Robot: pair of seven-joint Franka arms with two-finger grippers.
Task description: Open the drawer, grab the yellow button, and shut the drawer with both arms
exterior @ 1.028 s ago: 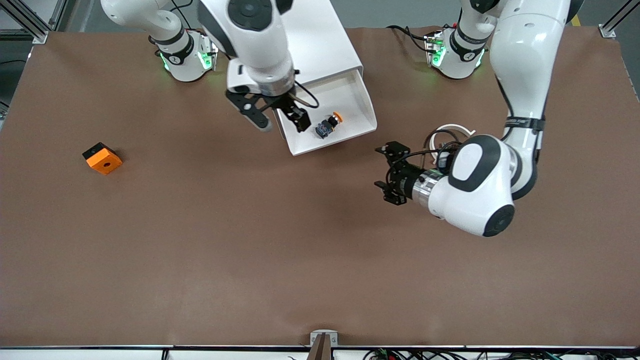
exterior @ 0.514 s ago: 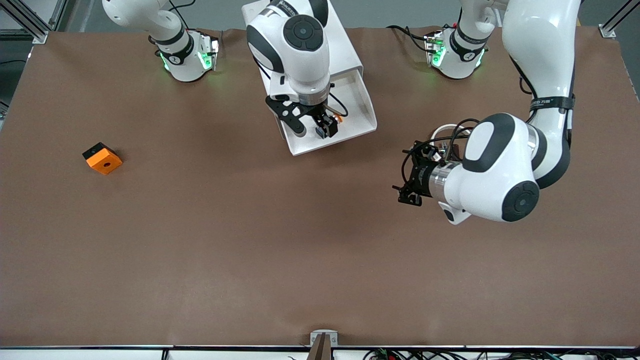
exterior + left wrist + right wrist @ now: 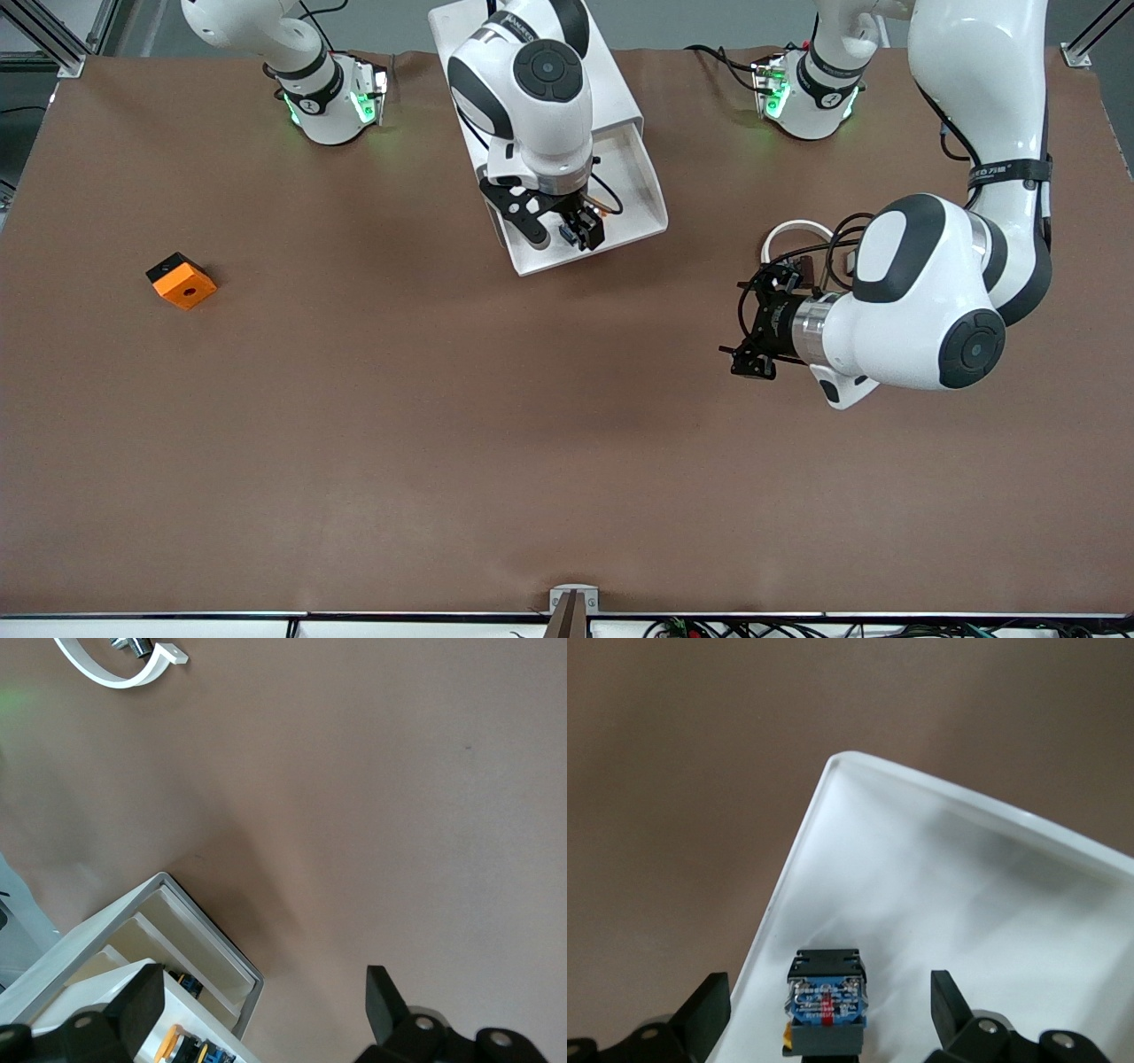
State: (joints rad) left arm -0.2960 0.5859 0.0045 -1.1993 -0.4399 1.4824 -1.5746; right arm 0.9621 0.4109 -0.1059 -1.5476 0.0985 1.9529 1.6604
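Readable writing: only small print on the black band of my left forearm, too small to make out; the button's (image 3: 826, 997) blue body carries a label with red marks, not legible. My right gripper (image 3: 560, 225) is down in the open drawer (image 3: 640, 197), jaws spread wide, straddling the button with a finger on either side and nothing gripped yet. The button lies on the drawer floor near the front lip, blue-black body facing the right wrist camera, orange cap just showing at the bottom edge of that view. The drawer is pulled out of the white cabinet (image 3: 602, 89) toward the front camera. My left gripper (image 3: 764, 330) hangs over bare bench (image 3: 443, 425) toward the left arm's end, jaws released and empty, waiting. A white curved strip (image 3: 795, 230) lies on the bench near it. Orange block (image 3: 182, 280) sits toward the right arm's end. Versus half a second ago: the right gripper has dropped slightly lower around the button, and the left arm has pulled a bit away from the drawer; drawer, block and strip unmoved.
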